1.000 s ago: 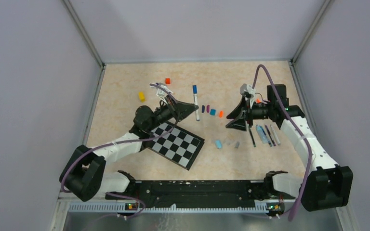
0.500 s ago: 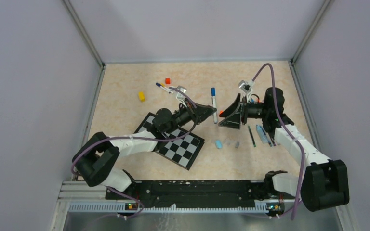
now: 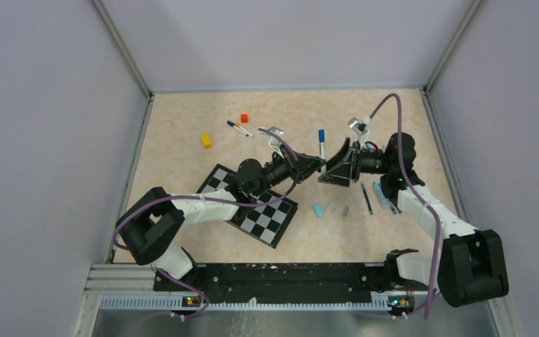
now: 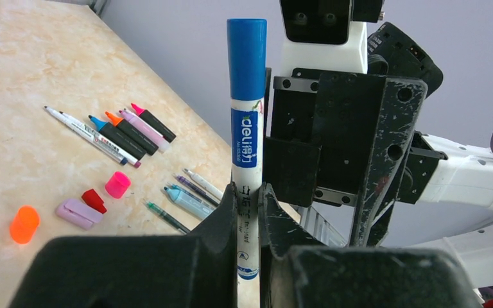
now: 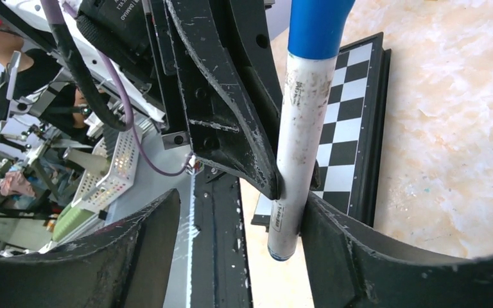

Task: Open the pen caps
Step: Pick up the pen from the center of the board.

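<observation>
My left gripper (image 4: 249, 192) is shut on the lower barrel of a white marker (image 4: 247, 147), which it holds upright with its blue pen cap (image 4: 246, 58) on top. In the top view the marker (image 3: 321, 144) stands between the two grippers at mid-table. My right gripper (image 5: 241, 199) is open and faces the left one. The marker's barrel (image 5: 298, 128) sits by its right finger, with a wide gap to the other finger. Loose pen caps lie on the table: orange (image 4: 24, 223), lilac (image 4: 76, 213), red (image 4: 93, 200) and pink (image 4: 117, 185).
A checkerboard (image 3: 260, 210) lies under the left arm. Uncapped pens (image 3: 386, 196) lie in rows under the right arm. A light blue cap (image 3: 317, 209) and grey caps (image 3: 346, 210) sit in front. A yellow block (image 3: 205, 140), an orange-red cube (image 3: 244, 118) and a thin pen (image 3: 237, 128) lie at the back left.
My left gripper has carried the marker rightward, up to the right gripper. The right gripper has shifted left and opened wider, and now straddles the marker's barrel.
</observation>
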Available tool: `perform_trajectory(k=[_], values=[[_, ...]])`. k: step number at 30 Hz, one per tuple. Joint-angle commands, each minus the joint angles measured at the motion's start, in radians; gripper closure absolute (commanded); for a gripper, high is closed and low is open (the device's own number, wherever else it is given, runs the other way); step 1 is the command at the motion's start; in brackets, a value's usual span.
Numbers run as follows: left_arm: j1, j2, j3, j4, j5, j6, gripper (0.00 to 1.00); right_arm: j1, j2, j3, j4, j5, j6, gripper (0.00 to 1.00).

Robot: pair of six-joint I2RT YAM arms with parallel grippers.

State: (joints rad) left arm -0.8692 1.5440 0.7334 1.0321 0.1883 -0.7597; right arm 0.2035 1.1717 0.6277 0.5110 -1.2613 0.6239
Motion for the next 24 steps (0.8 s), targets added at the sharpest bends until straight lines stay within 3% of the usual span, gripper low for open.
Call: perform_trajectory(k=[1,7,10,14,15,21,24], values=[[-0.01,-0.001,0.043,0.06,-0.015,0.016,1.0,0.018,0.0,-0.007,0.083,-0.004,0.021,0.41],[-0.016,-0.007,0.043,0.06,-0.024,0.019,1.0,0.021,-0.002,-0.012,0.089,0.007,0.026,0.7],[-0.019,-0.013,0.04,0.056,-0.03,0.023,1.0,0.021,-0.001,-0.013,0.097,0.009,0.024,0.96],[-0.021,-0.028,0.031,0.058,-0.034,0.032,1.0,0.021,-0.004,0.002,0.046,0.001,-0.021,1.0],[-0.021,-0.033,0.026,0.062,-0.037,0.038,0.94,0.021,-0.004,0.012,0.006,-0.004,-0.057,1.0],[-0.004,-0.108,-0.025,0.047,-0.06,0.075,0.35,0.02,-0.01,0.072,-0.298,-0.114,-0.406,1.0],[0.035,-0.151,-0.049,0.035,-0.005,0.083,0.1,0.019,-0.016,0.058,-0.339,-0.159,-0.488,1.0]])
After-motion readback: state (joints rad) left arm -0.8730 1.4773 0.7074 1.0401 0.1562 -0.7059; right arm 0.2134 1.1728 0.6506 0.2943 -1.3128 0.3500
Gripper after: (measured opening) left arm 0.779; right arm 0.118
